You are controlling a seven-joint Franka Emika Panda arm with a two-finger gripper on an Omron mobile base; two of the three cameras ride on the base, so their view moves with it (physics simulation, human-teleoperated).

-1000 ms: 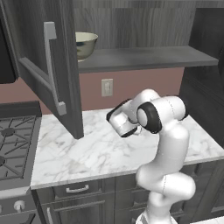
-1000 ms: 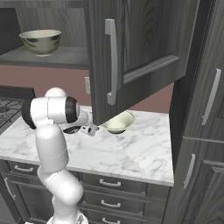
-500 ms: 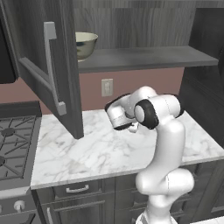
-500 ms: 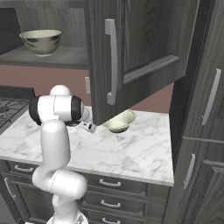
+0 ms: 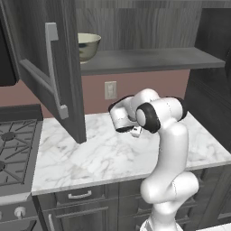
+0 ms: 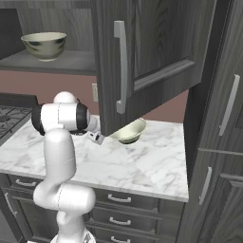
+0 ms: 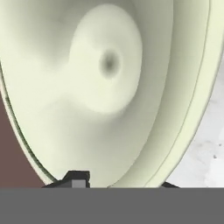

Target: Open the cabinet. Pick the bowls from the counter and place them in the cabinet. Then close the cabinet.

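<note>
Hand view puts the shallow bowl (image 7: pixel 109 87) right up close, with the gripper (image 7: pixel 122 183) pinching its rim so it can be lifted. This bowl is held tilted just off the counter (image 6: pixel 142 166), under the open cabinet door (image 6: pixel 137 52). The deeper bowl (image 6: pixel 44 44) is already on the cabinet shelf (image 5: pixel 149 58), far left.

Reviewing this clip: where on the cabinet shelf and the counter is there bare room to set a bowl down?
The cabinet shelf is bare from the larger bowl at its left end to the right wall. The counter is bare between the stove and the arm. Crowded: the back, where the gripper meets the shallower bowl under the open door.
</note>
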